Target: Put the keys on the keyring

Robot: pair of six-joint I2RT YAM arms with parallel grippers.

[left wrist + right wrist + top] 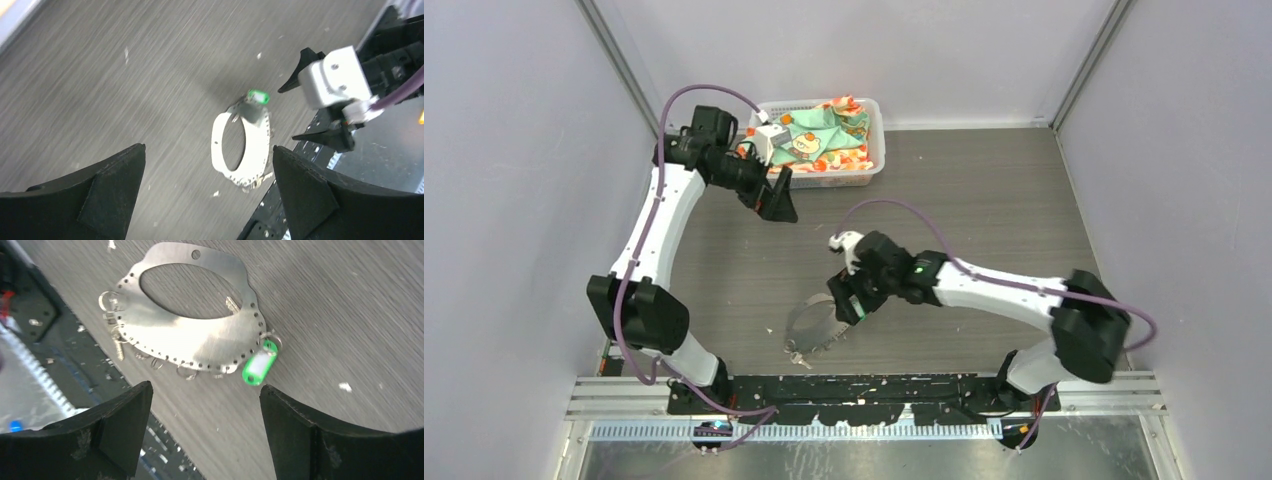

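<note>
The keyring point(200, 342) is a flat silver plate with an oval hole and a perforated edge, lying on the table near the front edge point(812, 325). A green plastic tag point(260, 367) hangs from a small ring on its rim. A small metal key point(118, 347) hangs at the opposite end, and another key's blade point(231, 304) shows by the hole. No black head is visible. My right gripper point(206, 390) is open and empty, just above the keyring point(844, 305). My left gripper point(779, 205) is open and empty, far back near the basket. The left wrist view shows the keyring point(220, 155) and the green tag point(258, 96).
A white basket point(876, 165) with colourful cloth stands at the back. The black base rail point(874, 390) runs along the front edge, right beside the keyring. Grey walls close in both sides.
</note>
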